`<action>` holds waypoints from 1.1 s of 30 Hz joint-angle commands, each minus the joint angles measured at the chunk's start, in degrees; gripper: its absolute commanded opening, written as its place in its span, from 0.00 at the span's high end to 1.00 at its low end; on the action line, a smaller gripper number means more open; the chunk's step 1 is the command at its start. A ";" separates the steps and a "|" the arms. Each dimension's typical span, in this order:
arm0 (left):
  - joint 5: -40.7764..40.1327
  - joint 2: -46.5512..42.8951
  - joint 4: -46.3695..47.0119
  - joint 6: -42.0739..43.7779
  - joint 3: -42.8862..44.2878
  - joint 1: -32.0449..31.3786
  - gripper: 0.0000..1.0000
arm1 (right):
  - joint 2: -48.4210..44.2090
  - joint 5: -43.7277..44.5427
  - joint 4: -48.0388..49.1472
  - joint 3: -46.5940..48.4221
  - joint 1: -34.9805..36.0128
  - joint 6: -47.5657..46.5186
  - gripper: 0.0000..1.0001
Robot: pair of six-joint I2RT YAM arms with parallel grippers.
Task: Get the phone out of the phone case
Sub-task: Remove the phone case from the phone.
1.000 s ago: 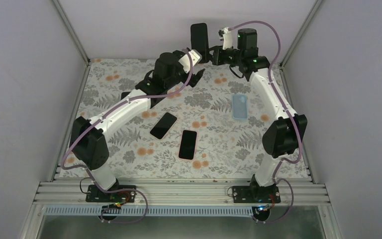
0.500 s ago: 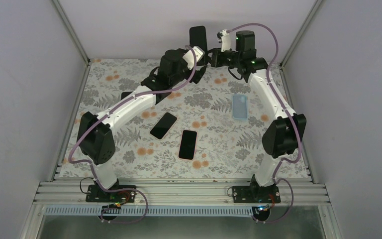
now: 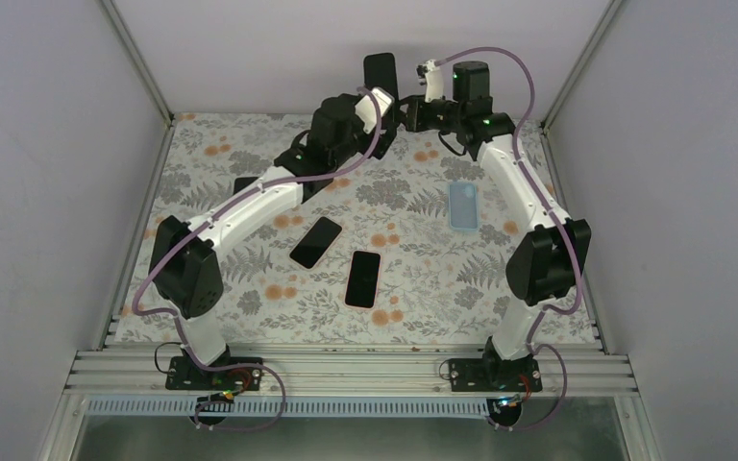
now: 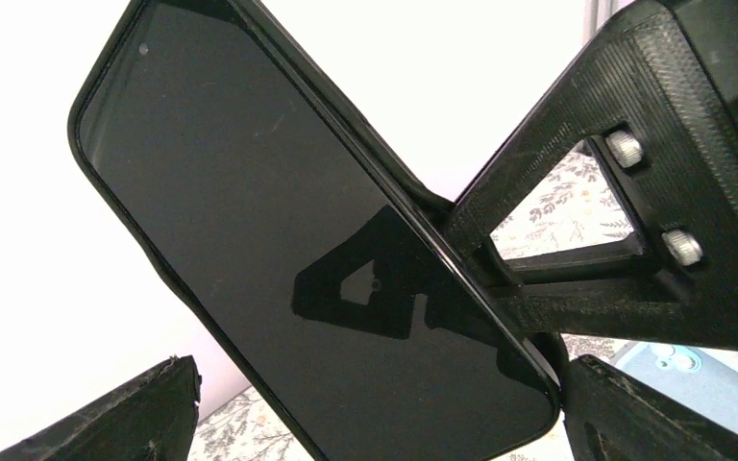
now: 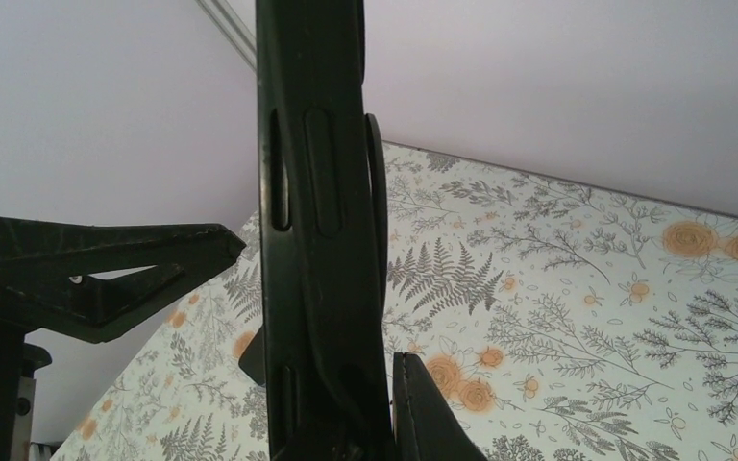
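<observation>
Black cased phone [image 3: 381, 72] gripped by right pincer [image 3: 402, 101], left pincer [image 4: 381, 370] agape; three phones [image 3: 316, 241] [image 3: 363, 278], one blue case [image 3: 462, 206].

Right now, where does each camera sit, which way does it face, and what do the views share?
Top external: above and behind the bases, looking down on the floral table; left arm and right arm show whole.
Left wrist: on the left arm, facing the cased phone screen-on; the open left pincer frames it, the right pincer grips it.
Right wrist: on the right arm, looking along the phone's edge toward the table; a left pincer finger shows at left.
Shared: all three show the raised cased phone.
</observation>
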 commanded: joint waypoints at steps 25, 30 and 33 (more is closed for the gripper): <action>-38.63 9.35 92.97 68.15 -13.78 -4.18 0.16 | -3.35 -7.39 3.10 -2.61 2.71 3.42 0.97; -38.58 12.00 94.08 68.62 -12.90 -4.32 0.30 | -4.91 -9.10 4.27 -4.69 3.86 3.81 0.97; -39.51 13.52 93.86 67.51 -12.53 -4.39 0.42 | -5.75 -11.15 4.45 -5.16 3.99 3.77 0.97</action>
